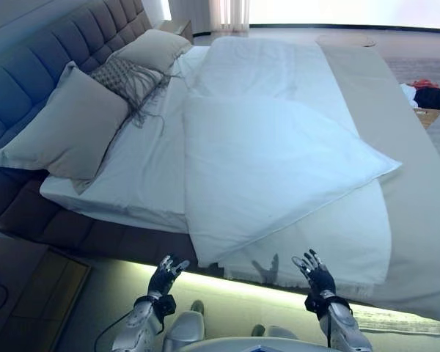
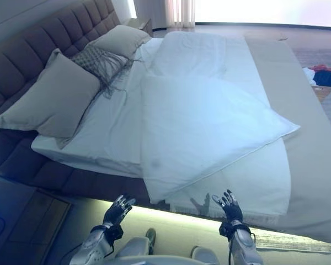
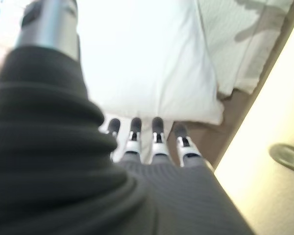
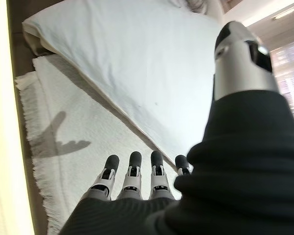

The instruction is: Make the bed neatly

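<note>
Currently, from the left eye view we see the bed [image 1: 418, 220] crosswise ahead, the tufted headboard [image 1: 51, 59] on our left. A white duvet [image 1: 271, 161] lies skewed across the mattress, one corner hanging over the near edge, another poking out toward the foot end. Under it a fringed white blanket [image 1: 352, 249] shows along the near edge. Two grey pillows [image 1: 66, 128] lean at the headboard with a patterned fringed cushion [image 1: 125, 77] between them. Our left hand [image 1: 165, 275] and right hand [image 1: 317, 273] hover low before the near edge, fingers spread, holding nothing. Right eye view: same layout; clothes [image 2: 323, 76] lie in a basket beyond the foot end. Left wrist view: left hand's fingers [image 3: 157, 134] straight, released, pointing at the hanging duvet corner, apart from it. Right wrist view: right hand's fingers [image 4: 132, 171] straight too, released, above the blanket's fringed edge, not touching; the duvet edge runs diagonally past them.
</note>
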You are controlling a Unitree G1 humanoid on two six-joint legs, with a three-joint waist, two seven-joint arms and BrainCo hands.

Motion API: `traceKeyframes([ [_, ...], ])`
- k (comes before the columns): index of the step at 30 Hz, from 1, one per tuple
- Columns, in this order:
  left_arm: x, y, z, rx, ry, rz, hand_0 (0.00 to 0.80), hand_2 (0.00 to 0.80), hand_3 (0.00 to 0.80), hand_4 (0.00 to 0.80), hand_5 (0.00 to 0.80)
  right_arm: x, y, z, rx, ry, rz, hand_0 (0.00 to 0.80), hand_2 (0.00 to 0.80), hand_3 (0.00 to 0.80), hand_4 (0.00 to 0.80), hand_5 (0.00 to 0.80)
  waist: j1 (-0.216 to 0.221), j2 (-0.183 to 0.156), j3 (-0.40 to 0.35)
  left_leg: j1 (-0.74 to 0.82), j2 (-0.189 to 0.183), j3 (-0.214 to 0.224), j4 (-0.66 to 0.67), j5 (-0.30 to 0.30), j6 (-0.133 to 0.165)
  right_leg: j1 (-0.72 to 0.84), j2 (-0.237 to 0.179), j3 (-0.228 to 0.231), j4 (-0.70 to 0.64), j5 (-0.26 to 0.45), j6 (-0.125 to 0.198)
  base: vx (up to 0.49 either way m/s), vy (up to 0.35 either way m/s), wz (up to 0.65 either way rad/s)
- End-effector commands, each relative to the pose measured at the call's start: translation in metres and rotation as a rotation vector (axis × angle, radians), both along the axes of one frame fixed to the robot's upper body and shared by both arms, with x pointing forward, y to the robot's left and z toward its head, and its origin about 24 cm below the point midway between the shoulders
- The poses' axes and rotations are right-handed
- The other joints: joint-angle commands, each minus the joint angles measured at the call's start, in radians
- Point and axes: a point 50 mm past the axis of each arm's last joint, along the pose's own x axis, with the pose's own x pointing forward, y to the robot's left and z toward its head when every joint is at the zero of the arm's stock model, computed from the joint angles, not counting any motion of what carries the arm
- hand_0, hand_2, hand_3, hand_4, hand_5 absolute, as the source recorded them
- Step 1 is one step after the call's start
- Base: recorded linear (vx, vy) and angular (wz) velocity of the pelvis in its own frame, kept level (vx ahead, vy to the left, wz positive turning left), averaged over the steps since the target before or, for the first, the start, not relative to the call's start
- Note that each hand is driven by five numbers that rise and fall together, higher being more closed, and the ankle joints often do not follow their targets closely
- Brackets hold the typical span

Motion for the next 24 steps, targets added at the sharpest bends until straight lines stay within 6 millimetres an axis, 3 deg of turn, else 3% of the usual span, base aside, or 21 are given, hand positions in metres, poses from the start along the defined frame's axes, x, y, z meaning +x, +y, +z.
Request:
traceKeyframes([
  [1,0.001,0.015,0.015,0.008,-0.097,0.051,0.000,0.000,0.000,0.000,0.000,0.016,0.011,0.019,0.030,-0.127,0.066,0.000,0.000,0.000,0.000,0.000,0.036,-0.010,0.008,-0.083,0.054,-0.021,-0.146,0.290,-0.058,0.077,0.019,0.035,-0.054,0.054,0.012,0.492,0.241,-0.35],
  [4,-0.003,0.022,0.012,0.004,-0.086,0.078,0.000,0.000,0.000,0.000,0.000,0.017,0.010,0.019,0.018,-0.128,0.072,0.000,0.000,0.000,0.000,0.000,0.041,0.004,0.015,-0.075,0.057,0.001,-0.125,0.263,-0.053,0.101,-0.012,0.040,-0.003,0.011,0.025,0.436,0.248,-0.31],
  [7,-0.001,0.034,0.013,0.016,-0.081,0.111,0.000,0.000,0.000,0.000,0.000,0.022,0.018,0.017,0.016,-0.120,0.054,0.000,0.000,0.000,0.000,0.000,0.055,0.003,0.008,-0.057,0.023,0.020,-0.080,0.167,-0.028,0.131,-0.113,0.014,0.073,-0.020,0.081,0.526,0.312,-0.06],
  [8,0.001,0.038,0.015,0.033,-0.080,0.110,0.000,0.000,0.000,0.000,0.000,0.022,0.021,0.016,0.028,-0.112,0.038,0.000,0.000,0.000,0.000,0.000,0.063,-0.009,0.000,-0.062,-0.005,0.022,-0.032,0.140,-0.010,0.153,-0.157,0.002,0.094,-0.012,0.106,0.500,0.272,-0.15],
  [10,0.004,0.040,0.020,0.034,-0.094,0.109,0.000,0.000,0.000,0.000,0.000,0.020,0.030,0.017,0.035,-0.115,0.043,0.000,0.000,0.000,0.000,0.000,0.081,-0.034,-0.021,-0.060,-0.061,0.033,0.012,0.103,0.038,0.144,-0.228,-0.008,0.160,0.079,0.128,0.448,0.251,-0.07],
  [14,0.008,0.041,0.025,0.078,-0.119,0.042,0.000,0.000,0.000,0.000,0.000,0.017,0.037,0.021,0.054,-0.160,0.021,0.000,0.000,0.000,0.000,0.000,0.102,-0.033,-0.069,-0.034,-0.133,0.056,0.014,0.066,0.111,0.104,-0.309,0.010,0.353,0.219,0.110,0.356,0.264,0.06],
  [17,0.017,0.043,0.027,0.100,-0.124,0.034,0.000,0.000,0.000,0.000,0.000,0.014,0.037,0.018,0.036,-0.139,-0.001,0.000,0.000,0.000,0.000,0.000,0.084,-0.024,-0.079,0.019,-0.189,0.053,0.039,0.016,0.154,-0.008,-0.313,0.053,0.574,0.264,0.095,0.286,0.268,0.00],
  [19,0.024,0.041,0.030,0.099,-0.139,0.040,0.000,0.000,0.000,0.000,0.000,0.011,0.037,0.016,0.038,-0.140,0.007,0.000,0.000,0.000,0.000,0.000,0.069,-0.022,-0.078,0.055,-0.200,0.054,0.050,-0.008,0.165,-0.086,-0.288,0.049,0.577,0.267,0.077,0.230,0.107,0.20],
  [21,0.030,0.038,0.035,0.097,-0.162,0.047,0.000,0.000,0.000,0.000,0.000,0.011,0.034,0.016,0.040,-0.140,0.014,0.000,0.000,0.000,0.000,0.000,0.055,-0.024,-0.073,0.081,-0.198,0.052,0.045,-0.018,0.163,-0.136,-0.252,0.030,0.501,0.248,0.059,0.191,-0.037,-0.06],
  [24,0.041,0.036,0.043,0.099,-0.198,0.065,0.000,0.000,0.000,0.000,0.000,0.021,0.024,0.014,0.045,-0.136,0.005,0.000,0.000,0.000,0.000,0.000,0.037,-0.057,-0.056,0.120,-0.199,0.042,0.035,-0.055,0.152,-0.172,-0.209,-0.007,0.181,0.285,0.073,0.162,-0.160,-0.20],
])
